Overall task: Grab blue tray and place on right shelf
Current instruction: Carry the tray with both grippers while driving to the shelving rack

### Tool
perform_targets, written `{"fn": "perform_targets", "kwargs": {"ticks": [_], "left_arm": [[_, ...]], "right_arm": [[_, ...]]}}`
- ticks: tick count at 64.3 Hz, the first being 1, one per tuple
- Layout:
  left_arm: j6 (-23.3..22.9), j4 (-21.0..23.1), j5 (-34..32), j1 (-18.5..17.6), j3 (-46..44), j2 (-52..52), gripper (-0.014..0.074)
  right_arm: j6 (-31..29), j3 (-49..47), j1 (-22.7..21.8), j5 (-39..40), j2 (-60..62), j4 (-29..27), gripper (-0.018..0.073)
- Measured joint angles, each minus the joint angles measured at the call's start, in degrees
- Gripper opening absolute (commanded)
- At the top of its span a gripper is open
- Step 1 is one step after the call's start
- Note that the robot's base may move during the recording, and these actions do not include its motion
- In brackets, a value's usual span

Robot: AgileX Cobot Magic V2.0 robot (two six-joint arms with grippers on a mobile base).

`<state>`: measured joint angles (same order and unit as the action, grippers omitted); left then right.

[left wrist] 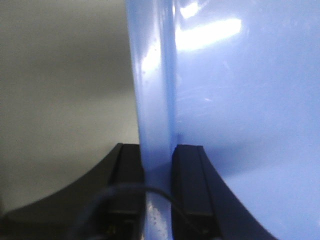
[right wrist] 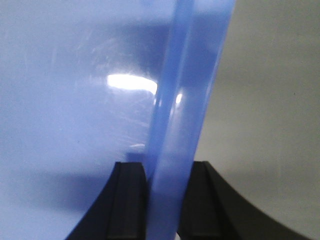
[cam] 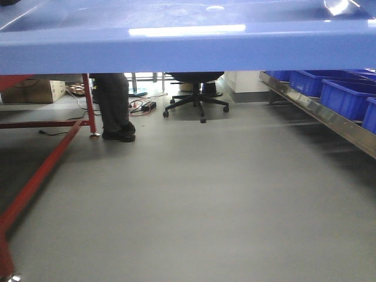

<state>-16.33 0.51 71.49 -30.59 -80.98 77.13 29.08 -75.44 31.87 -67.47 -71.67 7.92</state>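
One blue tray (cam: 188,47), its rim clamped by two grippers, the left gripper (left wrist: 157,172) and the right gripper (right wrist: 167,177). Beyond: one office chair (cam: 197,94); darker blue bins (cam: 343,97) on the right shelf (cam: 329,120).

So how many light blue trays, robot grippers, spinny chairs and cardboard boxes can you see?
blue tray: 1
grippers: 2 (left gripper and right gripper, each clamped on the tray's rim)
office chair: 1
cardboard box: 1
Total: 5
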Motion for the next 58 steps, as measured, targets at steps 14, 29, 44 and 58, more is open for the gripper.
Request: {"fn": "perform_targets", "kwargs": {"ticks": [14,29,44,58], "left_arm": [[0.00,0.43,0.11,0.00,0.00,0.00,-0.0048],[0.00,0.71,0.21,0.00,0.00,0.00,-0.0048],[0.00,0.76,0.21,0.00,0.00,0.00,-0.0048],[0.00,0.85,0.21,0.00,0.00,0.00,-0.0048]], "right_arm": [[0.00,0.00,0.00,-0.10,0.00,0.13,0.0056],[0.00,0.00,0.00,-0.10,0.00,0.24,0.0056],[0.00,0.00,0.00,-0.10,0.00,0.32,0.0056],[0.00,0.00,0.00,-0.10,0.00,0.32,0.0056]]}}
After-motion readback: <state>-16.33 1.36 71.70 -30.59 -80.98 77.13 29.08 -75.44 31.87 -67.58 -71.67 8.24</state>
